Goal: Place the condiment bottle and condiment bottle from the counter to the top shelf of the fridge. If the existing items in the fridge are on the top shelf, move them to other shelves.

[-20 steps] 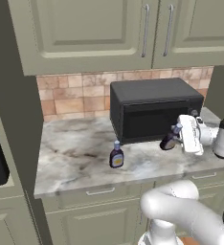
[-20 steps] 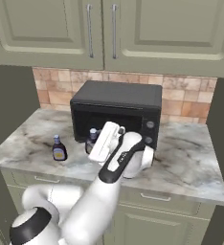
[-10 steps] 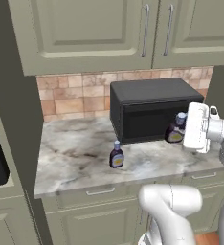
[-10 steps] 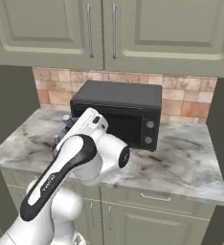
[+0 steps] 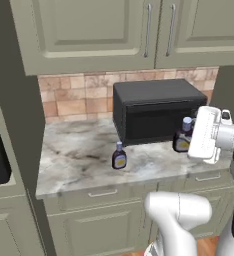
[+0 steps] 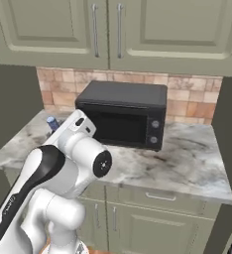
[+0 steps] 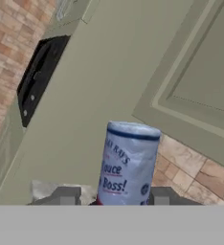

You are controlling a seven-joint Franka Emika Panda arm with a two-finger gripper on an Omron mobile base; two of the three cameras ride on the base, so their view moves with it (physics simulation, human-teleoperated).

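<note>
My gripper (image 5: 185,143) is shut on one condiment bottle (image 5: 182,137), a dark bottle with a bluish neck, and holds it high in the air, well clear of the counter. In the hand view this condiment bottle (image 7: 127,165) stands between the two fingers (image 7: 66,195), its white label facing the camera. Only its cap (image 6: 52,122) peeks past the white hand in the right base view. The other condiment bottle (image 5: 119,156) stands upright on the marble, left of the microwave. The fridge, its shelves and the existing items are out of view.
A black microwave (image 5: 154,110) sits at the back of the counter against the brick backsplash. Sage-green wall cabinets (image 5: 114,35) hang above it. A tall dark panel (image 5: 16,115) bounds the counter's left end. Drawers with silver handles (image 5: 103,193) run below the slab.
The arm has swung round, and the hand has carried the held bottle a little up and to the right in the left base view. The other bottle has not moved.
</note>
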